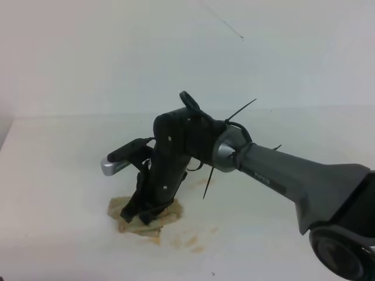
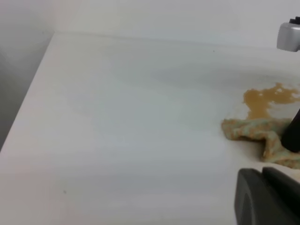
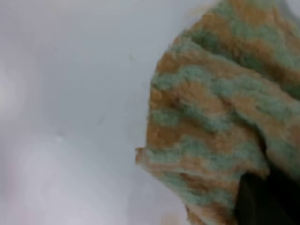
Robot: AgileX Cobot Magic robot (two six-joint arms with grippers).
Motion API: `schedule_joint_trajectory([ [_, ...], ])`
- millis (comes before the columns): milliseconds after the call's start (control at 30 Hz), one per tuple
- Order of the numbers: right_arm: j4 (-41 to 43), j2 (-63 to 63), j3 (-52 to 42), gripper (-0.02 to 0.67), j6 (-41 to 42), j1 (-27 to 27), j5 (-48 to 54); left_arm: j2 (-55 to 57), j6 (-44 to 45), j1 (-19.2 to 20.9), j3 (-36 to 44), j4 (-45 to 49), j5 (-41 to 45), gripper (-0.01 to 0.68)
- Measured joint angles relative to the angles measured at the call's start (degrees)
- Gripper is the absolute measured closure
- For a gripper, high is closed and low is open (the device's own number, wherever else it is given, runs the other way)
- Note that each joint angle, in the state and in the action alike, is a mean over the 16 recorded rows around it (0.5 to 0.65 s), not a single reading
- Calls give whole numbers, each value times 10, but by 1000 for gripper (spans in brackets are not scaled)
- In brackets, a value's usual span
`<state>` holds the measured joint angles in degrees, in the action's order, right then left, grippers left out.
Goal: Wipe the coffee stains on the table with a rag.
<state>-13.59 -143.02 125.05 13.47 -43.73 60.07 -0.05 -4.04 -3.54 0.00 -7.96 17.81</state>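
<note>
Flat on the table (image 1: 58, 175), the rag (image 1: 132, 212) runs left-right beside coffee stains (image 1: 190, 240).

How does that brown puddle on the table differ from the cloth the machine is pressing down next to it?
The puddle is flat, glossy amber liquid with ragged edges; the cloth is thick, fuzzy and rumpled into folds. The puddle is one plain brown colour; the cloth is tan streaked with green. The puddle lies untouched, while the right gripper is shut on the cloth. Both sit side by side on the white table.

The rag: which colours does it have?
The rag: tan-orange with pale green patches, clearest in the right wrist view.
</note>
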Motion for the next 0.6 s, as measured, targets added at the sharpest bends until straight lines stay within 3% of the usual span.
schedule_joint_trajectory([
  [600, 15, -44, 18, 636, -15, 106, -62, 0, 0, 0, 0, 0, 0, 675],
])
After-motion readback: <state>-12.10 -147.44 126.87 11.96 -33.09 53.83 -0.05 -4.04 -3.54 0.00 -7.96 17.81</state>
